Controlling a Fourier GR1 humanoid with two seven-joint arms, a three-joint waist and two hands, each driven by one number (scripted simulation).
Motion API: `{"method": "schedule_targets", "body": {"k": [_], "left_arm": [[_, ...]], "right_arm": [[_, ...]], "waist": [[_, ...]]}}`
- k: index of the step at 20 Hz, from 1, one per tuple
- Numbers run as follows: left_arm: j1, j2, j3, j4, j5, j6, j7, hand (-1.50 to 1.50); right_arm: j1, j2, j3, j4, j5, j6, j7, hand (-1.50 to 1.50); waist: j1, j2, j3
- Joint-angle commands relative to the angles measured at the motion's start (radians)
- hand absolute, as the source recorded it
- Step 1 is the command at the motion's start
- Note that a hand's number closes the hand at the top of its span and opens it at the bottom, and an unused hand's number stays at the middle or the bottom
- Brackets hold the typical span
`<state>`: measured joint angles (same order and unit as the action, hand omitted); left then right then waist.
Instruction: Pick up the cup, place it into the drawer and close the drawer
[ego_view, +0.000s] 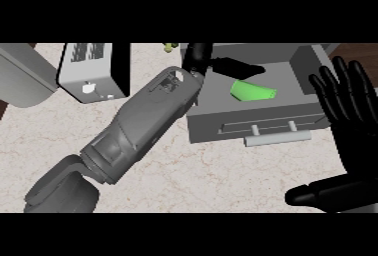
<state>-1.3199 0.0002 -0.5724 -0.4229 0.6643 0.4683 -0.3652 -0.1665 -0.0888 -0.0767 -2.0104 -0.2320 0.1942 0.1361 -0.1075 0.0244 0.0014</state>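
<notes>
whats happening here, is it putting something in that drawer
Yes. The robot's left hand is stretched out over the open drawer, and the green cup lies inside it, right under the fingers. Whether the fingers touch the cup is hard to tell. The drawer is not yet closed; its handle faces the robot. The right hand rests open at the right edge, fingers up.

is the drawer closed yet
No, the drawer stands pulled out with the green cup lying inside it, and the left hand reaches over it.
</notes>
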Motion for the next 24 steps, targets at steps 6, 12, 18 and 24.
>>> {"method": "schedule_targets", "body": {"k": [6,12,18,24], "left_arm": [[-0.002,0.000,0.063,-0.080,0.134,-0.052,-0.134,-1.50],[0.062,0.066,0.145,-0.170,0.123,-0.087,-0.084,-1.50],[0.288,0.114,0.140,-0.399,0.137,-0.027,-0.068,-1.50],[0.490,0.299,0.170,-0.618,0.145,-0.075,-0.016,-1.50]], "right_arm": [[0.058,-0.007,-0.019,0.000,-0.086,0.054,-0.005,-1.50],[0.116,-0.071,-0.042,-0.039,-0.088,0.135,-0.024,1.50],[0.143,-0.186,-0.056,-0.091,-0.008,0.203,0.004,1.50],[0.192,-0.185,0.014,-0.110,0.147,0.215,-0.016,1.50]], "waist": [[0.042,-0.010,0.000],[0.102,-0.027,-0.001],[0.132,-0.038,-0.002],[0.138,-0.035,-0.002]]}}
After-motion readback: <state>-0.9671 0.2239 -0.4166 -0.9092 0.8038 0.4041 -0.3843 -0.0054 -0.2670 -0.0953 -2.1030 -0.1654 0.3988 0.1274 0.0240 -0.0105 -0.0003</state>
